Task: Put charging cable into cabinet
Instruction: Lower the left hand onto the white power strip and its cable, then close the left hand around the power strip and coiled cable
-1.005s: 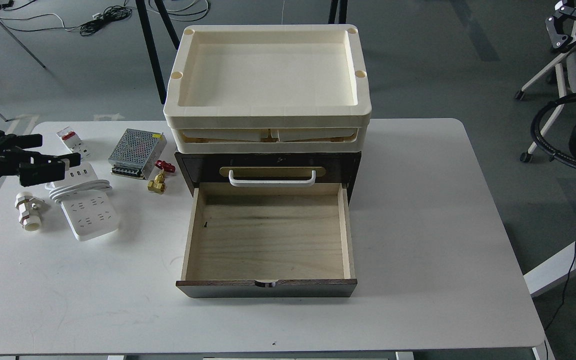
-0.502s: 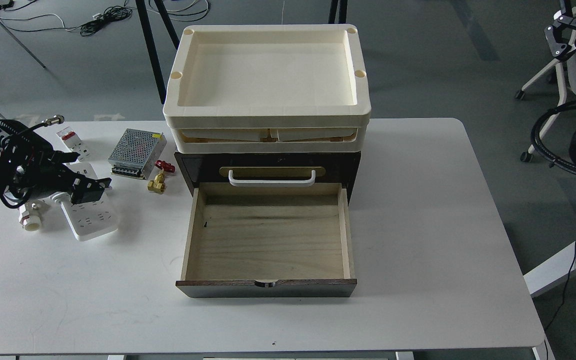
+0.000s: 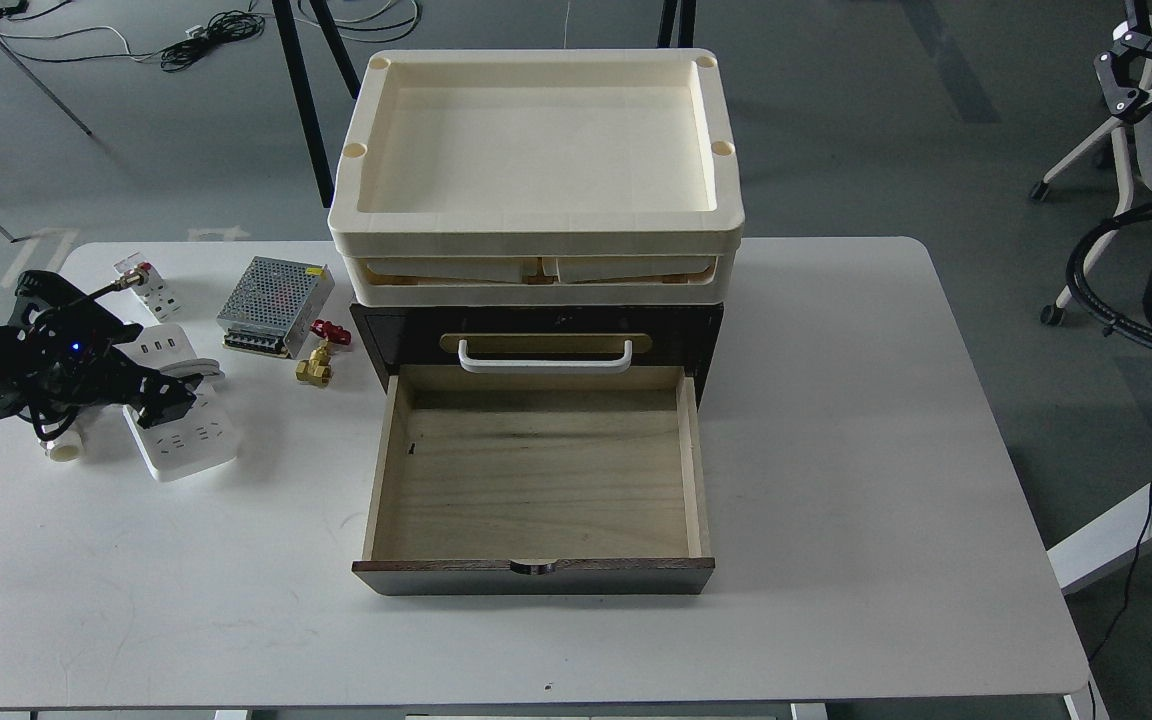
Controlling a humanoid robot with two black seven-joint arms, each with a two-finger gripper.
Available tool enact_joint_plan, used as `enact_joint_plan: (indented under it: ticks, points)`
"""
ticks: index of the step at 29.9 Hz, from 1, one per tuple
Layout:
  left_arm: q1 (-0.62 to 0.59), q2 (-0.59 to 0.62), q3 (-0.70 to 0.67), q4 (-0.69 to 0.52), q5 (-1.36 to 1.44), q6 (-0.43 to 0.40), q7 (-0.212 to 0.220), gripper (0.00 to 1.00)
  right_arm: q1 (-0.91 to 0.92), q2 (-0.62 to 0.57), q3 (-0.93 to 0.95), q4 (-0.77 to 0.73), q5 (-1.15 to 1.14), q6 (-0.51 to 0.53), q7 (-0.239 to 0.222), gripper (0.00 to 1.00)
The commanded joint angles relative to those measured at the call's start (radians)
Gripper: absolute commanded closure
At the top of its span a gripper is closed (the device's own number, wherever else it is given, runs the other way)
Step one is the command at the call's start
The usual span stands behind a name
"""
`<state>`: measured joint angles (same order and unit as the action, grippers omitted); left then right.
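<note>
Head view. The charging cable (image 3: 183, 440) is a flat white rectangular power strip with rounded corners. Small dark socket slots mark its near half, and a row of USB ports shows at its far end. Its thick white cord (image 3: 198, 372) is bundled in a loop across the strip's far half. The strip lies flat on the white counter (image 3: 836, 480), near the counter's left edge and well apart from the cabinet (image 3: 536, 470). Its long axis runs from far-left to near-right: the USB end points away toward the counter's back-left, and the socket end points toward the viewer and slightly toward the drawer.

The left gripper (image 3: 168, 402) comes in from the left edge and sits low over the middle of the strip, covering part of the cord. It is seen dark and end-on; whether the fingers are parted or closed, or gripping anything, cannot be told. The right gripper is out of view.

The cabinet is a dark brown drawer unit. Its lower drawer is pulled out toward the viewer and shows a pale wood interior. A white handle (image 3: 544, 356) on a tan plate sits on the drawer front above. Cream plastic trays (image 3: 536, 225) are stacked on top.
</note>
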<state>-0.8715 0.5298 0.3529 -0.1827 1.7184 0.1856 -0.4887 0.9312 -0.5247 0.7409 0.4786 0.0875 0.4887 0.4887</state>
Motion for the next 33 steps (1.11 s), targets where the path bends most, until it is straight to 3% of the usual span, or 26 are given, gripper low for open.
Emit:
enact_joint_plan:
  ticks: [1, 6, 13, 33]
  points:
    - [0.043, -0.065, 0.005, 0.133, -0.005, 0.047, 0.000, 0.17, 0.000, 0.000, 0.000, 0.000, 0.000, 0.000, 0.000, 0.01]
    - [0.066, -0.154, 0.001, 0.288, -0.017, 0.054, 0.000, 0.18, 0.000, 0.000, 0.000, 0.000, 0.000, 0.000, 0.000, 0.01]
    - [0.088, -0.226, -0.003, 0.399, -0.054, 0.061, 0.000, 0.26, -0.008, 0.000, 0.000, -0.002, 0.000, 0.000, 0.000, 0.01]
    - [0.100, -0.237, -0.002, 0.402, -0.094, 0.081, 0.000, 0.37, -0.009, 0.005, 0.000, -0.029, 0.000, 0.000, 0.000, 0.01]
